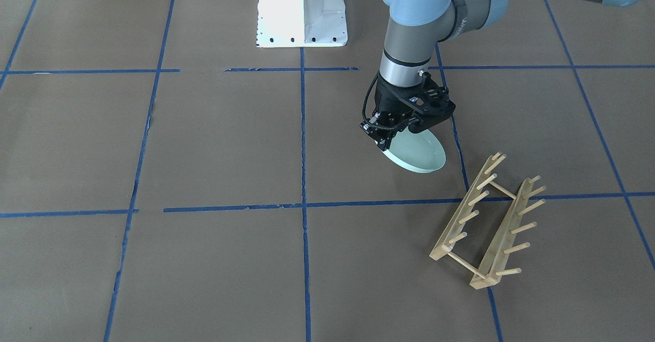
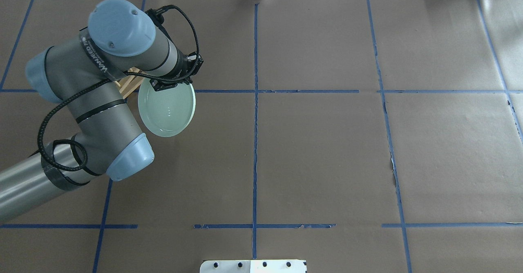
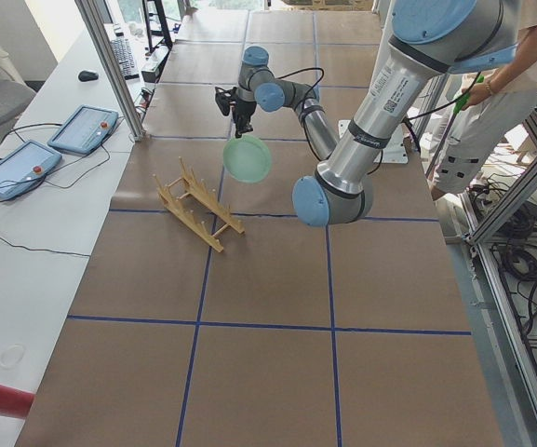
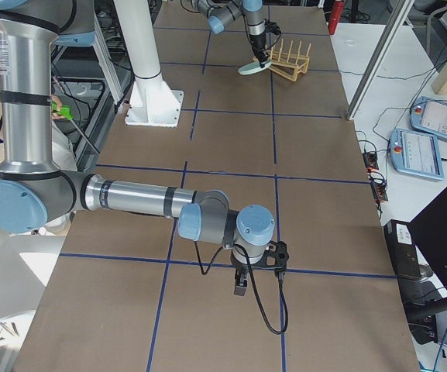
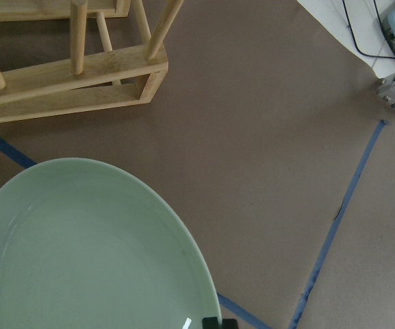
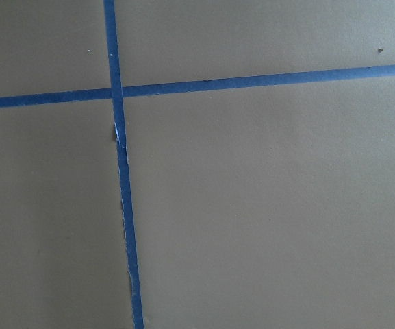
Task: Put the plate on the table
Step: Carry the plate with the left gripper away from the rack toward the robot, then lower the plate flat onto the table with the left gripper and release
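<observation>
Under my left gripper (image 1: 395,133) hangs the round, pale green plate (image 1: 418,152), pinched by its smooth rim and tilted over the brown paper table (image 1: 204,142). My wrist points down. Just beside it stands a wooden peg rack (image 1: 486,219), not touching. Far off, my right gripper (image 4: 241,285) hovers low; it is open and empty.

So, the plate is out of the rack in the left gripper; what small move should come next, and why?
Probably lower the left gripper and level the plate onto the table below. The plate hangs tilted, gripped at its rim, clear of the wooden rack, and seems not yet flat on the paper, so releasing now could drop it.
</observation>
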Available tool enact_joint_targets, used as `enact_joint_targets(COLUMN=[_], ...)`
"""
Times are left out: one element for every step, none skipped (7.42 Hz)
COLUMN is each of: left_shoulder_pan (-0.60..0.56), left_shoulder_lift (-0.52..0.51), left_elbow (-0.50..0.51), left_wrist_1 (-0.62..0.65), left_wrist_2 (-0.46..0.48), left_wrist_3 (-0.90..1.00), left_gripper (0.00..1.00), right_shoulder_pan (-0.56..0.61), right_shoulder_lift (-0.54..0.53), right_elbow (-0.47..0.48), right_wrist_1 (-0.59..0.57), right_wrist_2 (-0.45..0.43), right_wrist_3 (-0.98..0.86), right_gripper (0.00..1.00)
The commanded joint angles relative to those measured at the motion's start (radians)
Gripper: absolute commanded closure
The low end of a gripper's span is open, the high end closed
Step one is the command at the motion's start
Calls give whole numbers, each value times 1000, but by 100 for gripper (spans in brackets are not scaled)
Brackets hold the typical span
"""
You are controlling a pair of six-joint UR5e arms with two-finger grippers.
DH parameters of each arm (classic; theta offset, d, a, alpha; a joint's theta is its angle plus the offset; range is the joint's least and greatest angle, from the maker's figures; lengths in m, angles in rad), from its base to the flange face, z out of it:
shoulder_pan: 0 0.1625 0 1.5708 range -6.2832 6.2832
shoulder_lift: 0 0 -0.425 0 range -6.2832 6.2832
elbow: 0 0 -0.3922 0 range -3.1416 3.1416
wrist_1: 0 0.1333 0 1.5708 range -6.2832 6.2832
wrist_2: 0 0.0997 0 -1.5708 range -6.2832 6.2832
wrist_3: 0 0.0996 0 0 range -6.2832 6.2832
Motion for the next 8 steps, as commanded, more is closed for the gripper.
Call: enact_joint_targets(left_shoulder_pan=[64, 92, 100, 105, 106, 109, 109, 103], left_shoulder_lift=[-38, -47, -54, -54, -45, -44, -46, -41], left_elbow=[85, 100, 100, 98, 100, 88, 69, 22], left_wrist_1=[58, 56, 55, 52, 44, 38, 36, 41], left_wrist_2=[-2, 0, -4, -7, -2, 0, 0, -4], left_wrist_3=[90, 92, 92, 92, 97, 98, 112, 192], left_gripper=[100, 100, 100, 96, 1, 0, 0, 0], right_shoulder_pan=[0, 0, 0, 0, 0, 0, 0, 0], right_shoulder_lift=[0, 0, 0, 0, 0, 0, 0, 0], right_elbow=[0, 0, 0, 0, 0, -1, -2, -2], right_wrist_1=[0, 0, 0, 0, 0, 0, 0, 0], right_wrist_2=[0, 0, 0, 0, 0, 0, 0, 0], right_wrist_3=[0, 0, 0, 0, 0, 0, 0, 0], right_gripper=[0, 0, 0, 0, 0, 0, 0, 0])
